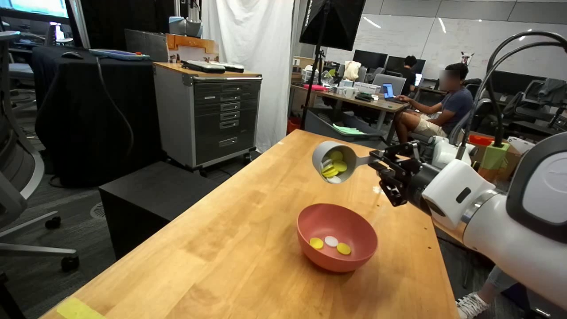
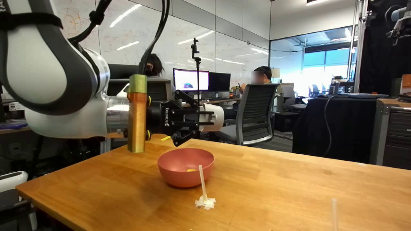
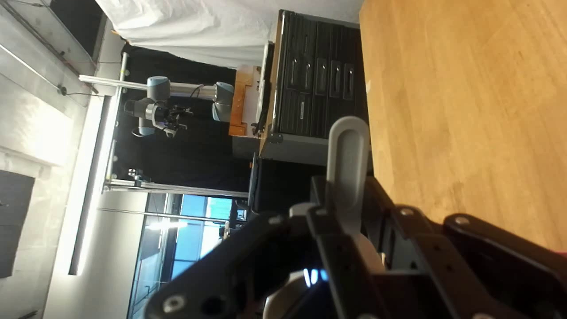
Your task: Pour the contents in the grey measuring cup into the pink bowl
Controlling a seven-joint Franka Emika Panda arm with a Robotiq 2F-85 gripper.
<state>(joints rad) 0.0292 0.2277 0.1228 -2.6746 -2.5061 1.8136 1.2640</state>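
Observation:
The grey measuring cup is held above the table, tipped on its side. Its mouth shows in an exterior view, with yellow and white round pieces inside. My gripper is shut on the cup's handle, which also shows between the fingers in the wrist view. The cup body extends beyond the fingertips. The pink bowl stands upright on the table below the cup; it also shows in an exterior view. Two yellow pieces and one white piece lie in the bowl.
The wooden table carries the bowl. A thin translucent stick stands taped to the table beside the bowl. Another stick shows at the lower edge. A black box stands beside the table. Yellow tape marks a table corner.

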